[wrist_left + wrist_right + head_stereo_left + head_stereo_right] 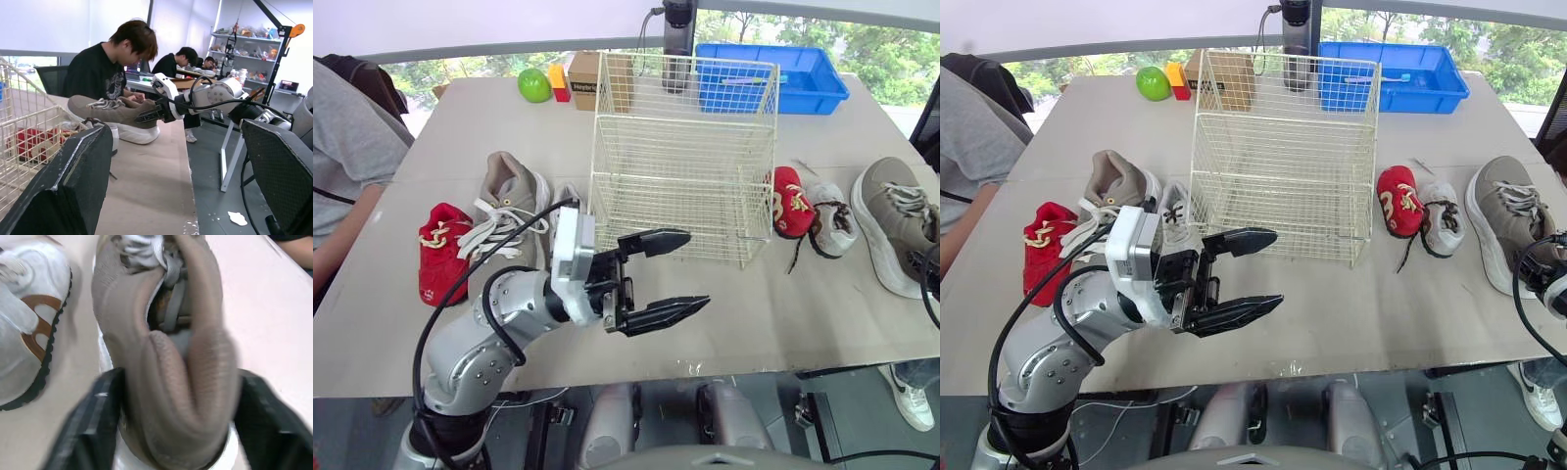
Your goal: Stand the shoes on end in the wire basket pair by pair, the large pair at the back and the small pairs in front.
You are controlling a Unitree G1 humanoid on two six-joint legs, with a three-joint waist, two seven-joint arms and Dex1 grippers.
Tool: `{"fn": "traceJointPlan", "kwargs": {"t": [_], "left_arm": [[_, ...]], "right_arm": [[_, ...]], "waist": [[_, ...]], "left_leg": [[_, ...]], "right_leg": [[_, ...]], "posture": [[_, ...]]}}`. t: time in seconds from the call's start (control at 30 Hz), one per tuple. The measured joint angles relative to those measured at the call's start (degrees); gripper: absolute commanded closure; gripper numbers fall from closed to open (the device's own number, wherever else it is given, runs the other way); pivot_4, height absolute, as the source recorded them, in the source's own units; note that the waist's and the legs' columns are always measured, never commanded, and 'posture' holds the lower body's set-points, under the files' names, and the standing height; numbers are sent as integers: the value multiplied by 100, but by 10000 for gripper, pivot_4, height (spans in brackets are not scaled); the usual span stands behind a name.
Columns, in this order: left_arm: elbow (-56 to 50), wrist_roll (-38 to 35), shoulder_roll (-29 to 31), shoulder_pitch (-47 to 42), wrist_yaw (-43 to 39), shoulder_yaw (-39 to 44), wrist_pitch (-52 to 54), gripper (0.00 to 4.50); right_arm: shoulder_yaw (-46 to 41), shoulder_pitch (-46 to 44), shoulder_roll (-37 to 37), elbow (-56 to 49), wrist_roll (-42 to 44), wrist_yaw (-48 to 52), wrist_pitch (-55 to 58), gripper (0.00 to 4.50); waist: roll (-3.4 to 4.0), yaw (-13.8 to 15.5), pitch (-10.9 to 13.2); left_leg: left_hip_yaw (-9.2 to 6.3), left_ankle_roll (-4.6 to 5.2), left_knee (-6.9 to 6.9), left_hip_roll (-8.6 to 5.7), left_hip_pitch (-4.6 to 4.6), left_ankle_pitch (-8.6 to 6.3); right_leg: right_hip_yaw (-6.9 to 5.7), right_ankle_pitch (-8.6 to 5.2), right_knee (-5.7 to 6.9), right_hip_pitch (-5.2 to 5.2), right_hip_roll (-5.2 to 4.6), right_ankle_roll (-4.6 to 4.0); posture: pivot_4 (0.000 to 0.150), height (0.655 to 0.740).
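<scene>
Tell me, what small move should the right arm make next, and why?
Probably lift the large taupe shoe and carry it toward the back of the wire basket. The right gripper seems clamped on its heel, and the basket holds no shoes yet.

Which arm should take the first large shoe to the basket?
Right: the right gripper is shut on the large tan shoe at its heel; the left gripper hangs open and empty before the wire basket.
</scene>
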Motion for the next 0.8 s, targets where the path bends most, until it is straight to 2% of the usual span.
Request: {"fn": "traceJointPlan", "kwargs": {"t": [0.17,0.27,0.37,0.43,0.53,0.63,0.7,0.8], "left_arm": [[20,-124,-50,-249,202,-12,173,0],[73,-156,-94,-322,257,-15,233,0],[248,-211,-241,-552,366,-14,274,0],[377,-274,-427,-776,544,-13,340,0],[551,-408,-647,-1023,743,-10,407,0],[811,-490,-837,-1220,1015,12,482,0],[939,-596,-948,-1313,1215,56,517,0],[1740,-1234,-1236,-1983,2225,716,620,0]], "right_arm": [[14,199,-68,-54,69,122,-414,44491],[40,297,-139,-64,110,187,-544,44785],[10,620,-511,-345,84,372,-678,44785],[-338,689,-941,-798,186,613,-694,44785],[-976,225,-1608,-1357,653,886,-559,44785],[-1191,-385,-2241,-1692,1165,1123,-409,44785],[-1151,-638,-2424,-1751,1392,1212,-376,44785],[-324,-1608,-3110,-1712,2295,1595,-256,44785]], "waist": [[-26,-22,-29],[-22,-22,-28],[36,39,-18],[79,63,-17],[89,-7,-17],[80,-57,-16],[76,-60,-16],[69,-55,-11]], "left_leg": [[-1,0,4,0,0,0],[-1,0,4,0,-2,-1],[0,0,4,-5,-13,0],[-1,1,4,-7,-12,-1],[-1,1,3,-3,-7,-1],[-2,1,0,3,-8,-1],[-4,1,0,4,-7,-1],[-3,1,1,4,-12,-1]], "right_leg": [[3,0,0,5,0,0],[3,0,0,5,0,0],[7,0,0,-4,-2,2],[24,5,0,-11,-2,12],[24,12,2,-13,8,25],[19,12,2,-11,20,22],[20,12,2,-10,23,21],[26,13,2,-12,24,21]], "posture": [[1500,7400],[1500,7400],[1500,7400],[1500,7400],[1500,7400],[1500,7400],[1500,7400],[1500,7400]]}}
